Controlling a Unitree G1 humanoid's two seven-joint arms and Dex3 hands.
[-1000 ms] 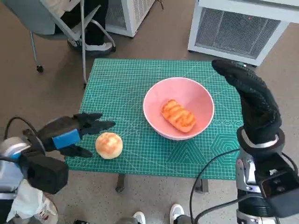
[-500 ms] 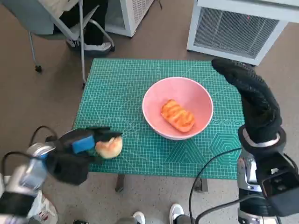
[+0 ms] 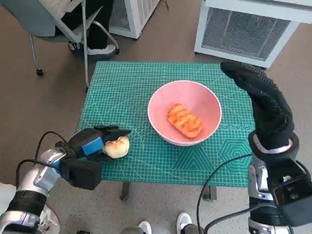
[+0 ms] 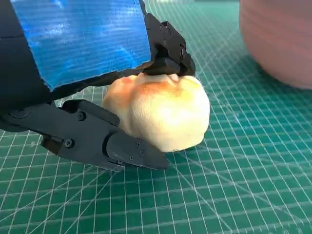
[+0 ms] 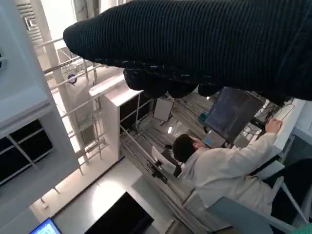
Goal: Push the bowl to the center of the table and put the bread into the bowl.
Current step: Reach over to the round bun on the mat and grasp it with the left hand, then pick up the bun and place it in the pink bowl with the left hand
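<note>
Bun (image 3: 116, 146) on desk (image 3: 122, 92) near its front-left edge, my left robot hand (image 3: 92, 145) clamping it top and bottom. Bowl (image 3: 185, 113) centred, one loaf (image 3: 185, 120) inside. Right robot hand (image 3: 261, 100) raised, holding nothing, fingers look close together. Next: lift, carry right, clear rim.

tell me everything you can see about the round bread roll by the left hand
The round bread roll is a pale, dome-shaped bun with a golden-brown patch on top and a smooth, soft-looking crust. It sits on the green cutting mat near the table's front left edge, apart from the pink bowl. The left hand grips it: the wrist view shows black fingers pressing on its top and another lying against its lower side. It rests on the mat, not yet lifted.
</note>
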